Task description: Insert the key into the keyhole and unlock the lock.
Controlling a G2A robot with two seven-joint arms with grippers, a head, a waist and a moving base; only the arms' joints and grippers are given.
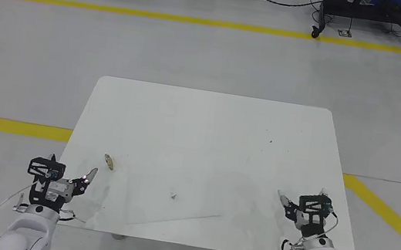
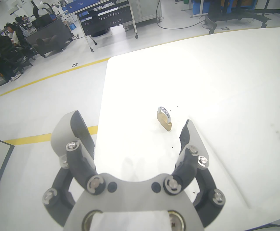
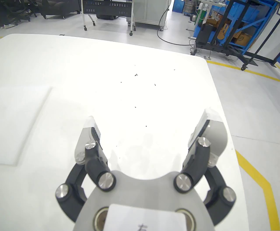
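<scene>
**Brass padlock [image 1: 109, 161] [image 2: 164, 119] sits at the lower left of a white table [image 1: 208, 126]; both grippers are open and empty.**

In the top view, the left gripper [image 1: 72, 172] [image 2: 131, 122] hovers at the frame's lower left, over the table's corner, its fingers spread wide and holding nothing. The padlock, with its silver shackle, rests just up and to the right of it, clear of both fingers. Farther right, near the lower centre, lies a small pale object [image 1: 173, 195], too small to identify. Beside it a thin white sheet [image 1: 171, 218] [image 3: 19, 124] lies flat on the table. At the lower right the right gripper [image 1: 303, 196] [image 3: 149, 118] hovers over the table, fingers likewise spread and empty.
</scene>
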